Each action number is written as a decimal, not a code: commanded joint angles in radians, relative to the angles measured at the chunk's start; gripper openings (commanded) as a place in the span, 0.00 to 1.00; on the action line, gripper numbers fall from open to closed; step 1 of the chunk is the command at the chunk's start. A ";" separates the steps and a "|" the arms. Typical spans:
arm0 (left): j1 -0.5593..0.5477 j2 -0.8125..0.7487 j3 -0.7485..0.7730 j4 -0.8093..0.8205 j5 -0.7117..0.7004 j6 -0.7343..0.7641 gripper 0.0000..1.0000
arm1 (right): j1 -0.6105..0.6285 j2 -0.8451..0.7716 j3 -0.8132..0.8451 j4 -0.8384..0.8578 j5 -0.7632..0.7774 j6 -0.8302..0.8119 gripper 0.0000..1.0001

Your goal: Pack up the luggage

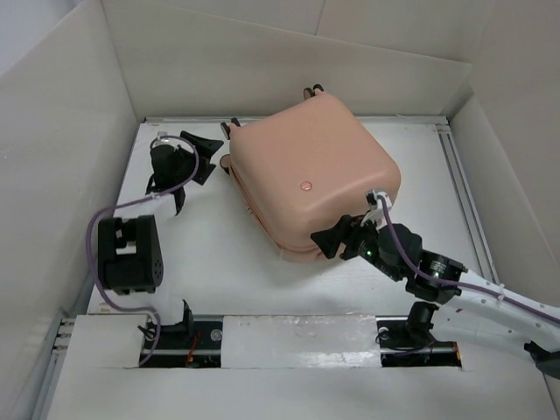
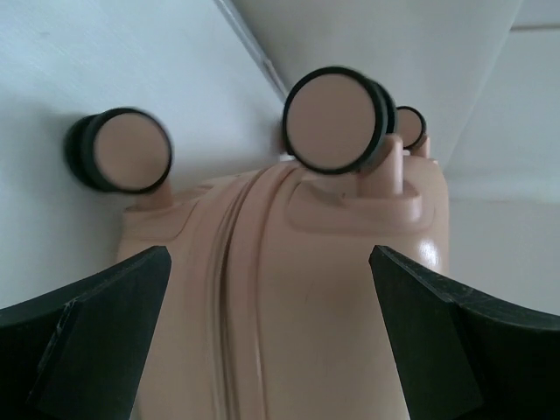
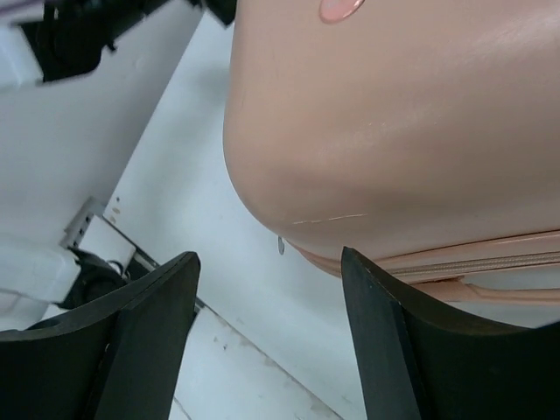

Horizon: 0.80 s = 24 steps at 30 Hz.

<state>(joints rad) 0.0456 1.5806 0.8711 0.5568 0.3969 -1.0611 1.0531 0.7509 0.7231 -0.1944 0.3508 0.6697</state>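
While the suitcase (image 1: 311, 175) lies shut, the left pincer (image 1: 208, 160) faces its wheels (image 2: 337, 118) and the right pincer (image 1: 331, 236) its near corner, both spread. I'd brace both ends before pushing.

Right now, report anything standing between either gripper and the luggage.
Nothing visible does. The left gripper sits open at the wheeled end of the luggage, the right gripper open at its near corner; only the luggage and table surface show in the gaps.
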 commanded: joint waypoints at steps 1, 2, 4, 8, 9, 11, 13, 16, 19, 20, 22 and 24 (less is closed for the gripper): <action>-0.007 0.098 0.150 0.139 0.151 -0.060 0.99 | -0.005 0.019 -0.004 0.072 -0.099 -0.042 0.72; -0.007 0.134 0.201 0.187 0.173 -0.077 0.99 | -0.005 0.033 -0.019 0.096 -0.099 -0.042 0.73; -0.007 0.194 0.232 0.251 0.217 -0.134 0.99 | -0.005 0.033 -0.051 0.110 -0.127 -0.042 0.73; -0.007 0.306 0.279 0.400 0.208 -0.194 0.99 | -0.005 0.024 -0.112 0.167 -0.179 -0.042 0.73; -0.007 0.327 0.331 0.384 0.207 -0.194 0.99 | -0.005 0.015 -0.122 0.185 -0.196 -0.033 0.73; -0.016 0.370 0.394 0.326 0.207 -0.194 0.99 | -0.005 0.005 -0.134 0.185 -0.208 -0.033 0.73; -0.016 0.423 0.446 0.313 0.207 -0.207 0.99 | -0.005 -0.005 -0.134 0.185 -0.208 -0.033 0.74; -0.029 0.482 0.518 0.304 0.197 -0.221 0.99 | -0.005 -0.024 -0.134 0.185 -0.197 -0.033 0.74; -0.050 0.542 0.583 0.269 0.188 -0.231 0.99 | -0.005 -0.044 -0.145 0.185 -0.197 -0.033 0.75; -0.062 0.555 0.618 0.269 0.177 -0.231 0.99 | -0.005 -0.044 -0.145 0.173 -0.197 -0.033 0.75; -0.073 0.573 0.628 0.287 0.165 -0.261 0.99 | -0.005 -0.070 -0.166 0.155 -0.173 -0.018 0.75; -0.073 0.582 0.605 0.414 0.149 -0.309 0.87 | -0.005 -0.105 -0.181 0.125 -0.129 0.011 0.77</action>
<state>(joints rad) -0.0151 2.1715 1.4521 0.8246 0.5617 -1.3125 1.0531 0.6868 0.5640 -0.0784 0.1764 0.6552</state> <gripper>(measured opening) 0.898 0.764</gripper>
